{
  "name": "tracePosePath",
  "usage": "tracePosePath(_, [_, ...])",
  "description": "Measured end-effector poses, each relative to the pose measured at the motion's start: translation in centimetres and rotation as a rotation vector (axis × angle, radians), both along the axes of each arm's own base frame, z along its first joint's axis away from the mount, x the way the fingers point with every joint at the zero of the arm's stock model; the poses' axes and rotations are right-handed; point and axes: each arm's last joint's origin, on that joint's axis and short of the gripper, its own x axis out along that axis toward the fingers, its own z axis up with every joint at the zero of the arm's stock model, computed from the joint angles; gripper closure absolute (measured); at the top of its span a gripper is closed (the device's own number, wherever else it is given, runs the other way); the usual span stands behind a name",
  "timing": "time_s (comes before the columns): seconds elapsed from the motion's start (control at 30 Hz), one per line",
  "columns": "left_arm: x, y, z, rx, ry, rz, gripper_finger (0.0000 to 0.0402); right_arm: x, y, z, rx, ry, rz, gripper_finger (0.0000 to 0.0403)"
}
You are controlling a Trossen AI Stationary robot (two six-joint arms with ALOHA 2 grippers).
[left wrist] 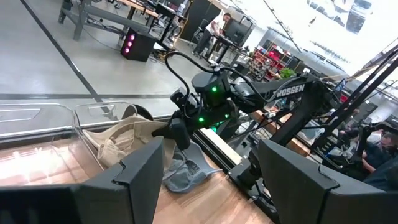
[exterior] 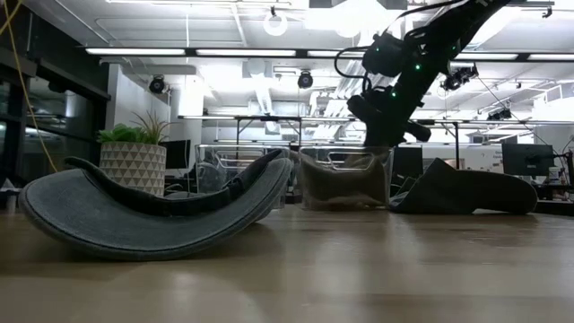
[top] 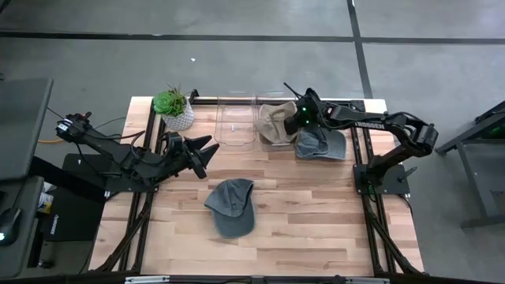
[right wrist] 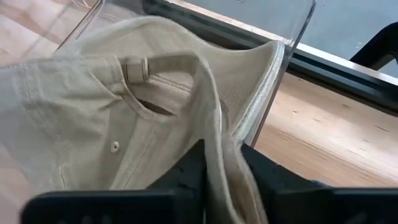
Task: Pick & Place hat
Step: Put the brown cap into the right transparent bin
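1. High view: the right gripper (top: pixel 296 120) sits at about one o'clock on the table (top: pixel 316 229), over the right-hand clear bin (top: pixel 272 126), with the beige hat (top: pixel 276 118) lying in that bin. The neighbouring clear bin (top: pixel 235 122) looks empty. A blue-grey hat (top: pixel 321 144) lies just outside the bins to the right; a grey hat (top: pixel 231 207) rests near the centre, around six o'clock. The left gripper (top: pixel 207 150) waits at nine o'clock with its fingers spread, holding nothing.
2. Low view: the beige hat (exterior: pixel 343 179) fills the bin's lower part, and the right arm hangs above it.
3. Left wrist view: the beige hat (left wrist: pixel 127 138) drapes over the bin wall; the fingers (left wrist: pixel 134 180) stand apart.
4. Right wrist view: the hat's back edge (right wrist: pixel 214 137) lies between the fingers (right wrist: pixel 186 171), which pinch it loosely. I judge the release is under way: spread fully, then lift straight up so the strap (right wrist: pixel 134 65) doesn't snag and drag the hat out.
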Motion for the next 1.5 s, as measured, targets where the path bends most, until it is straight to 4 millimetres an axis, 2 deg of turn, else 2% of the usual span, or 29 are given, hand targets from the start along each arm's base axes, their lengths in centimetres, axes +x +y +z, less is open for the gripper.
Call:
tracePosePath(0.3, [0.0, 0.0, 0.0, 0.0, 0.0, 0.0, 0.016, 0.2, -0.1, 0.2, -0.008, -0.035, 0.01, 0.0269])
tracePosePath(0.57, [0.0, 0.0, 0.0, 0.0, 0.0, -0.001, 0.016, 1.0, -0.6, 1.7, 0.015, -0.151, 0.083, 0.0251])
tracePosePath(0.77, [0.0, 0.0, 0.0, 0.0, 0.0, -0.002, 0.016, 1.3, -1.1, 2.9, 0.022, -0.197, 0.108, 0.0263])
tracePosePath(1.0, [0.0, 0.0, 0.0, 0.0, 0.0, -0.002, 0.016, 1.1, -1.0, 2.8, 0.033, -0.168, 0.104, 0.0288])
tracePosePath(1.17, [0.0, 0.0, 0.0, -0.001, -0.001, -0.001, 0.016, 1.1, -1.0, 2.7, 0.036, -0.163, 0.103, 0.033])
tracePosePath(1.33, [0.0, 0.0, 0.0, -0.018, -0.013, -0.001, 0.016, 1.1, -1.0, 2.7, 0.029, -0.162, 0.127, 0.039])
tracePosePath(1.4, [0.0, 0.0, 0.0, -0.018, -0.012, -0.001, 0.016, 1.1, -1.0, 2.8, 0.024, -0.162, 0.136, 0.0391])
tracePosePath(1.5, [0.0, 0.0, 0.0, -0.018, -0.012, -0.001, 0.016, 1.2, -0.9, 2.8, 0.022, -0.165, 0.136, 0.0361])
